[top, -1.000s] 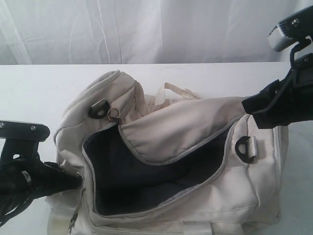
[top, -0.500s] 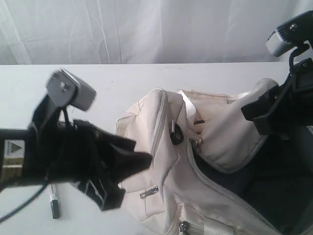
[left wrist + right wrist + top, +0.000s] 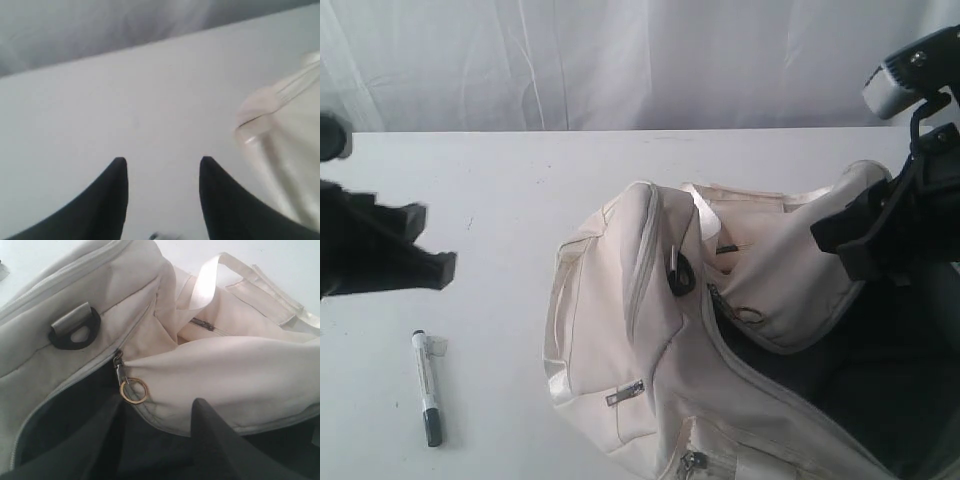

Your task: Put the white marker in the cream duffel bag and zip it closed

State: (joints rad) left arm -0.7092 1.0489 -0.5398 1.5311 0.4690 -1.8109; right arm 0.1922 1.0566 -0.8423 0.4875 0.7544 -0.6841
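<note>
The white marker [image 3: 425,386] lies on the table at the front left, dark cap toward the front. Above and behind it, at the left edge, my left gripper [image 3: 432,242] hangs open and empty; in its wrist view [image 3: 162,162] table shows between the fingers, with a blurred bit of something at the bottom edge. The cream duffel bag [image 3: 620,330] fills the right half, top unzipped, dark lining [image 3: 70,415] showing. My right gripper [image 3: 825,235] sits at the raised flap [image 3: 225,380]. Its fingers [image 3: 207,430] stand apart over the opening [image 3: 157,407], gripping nothing that I can see.
A gold ring zip pull [image 3: 133,390] hangs at the flap's edge, beside a black strap ring [image 3: 75,332]. Webbing handles [image 3: 210,275] lie behind the bag. White table [image 3: 500,180] stretches left of the bag, with a white curtain [image 3: 620,60] behind it.
The bag now lies further right, its end turned toward the left, compared with a second ago. The left arm has drawn back to the left edge, uncovering the marker. The right gripper stayed put.
</note>
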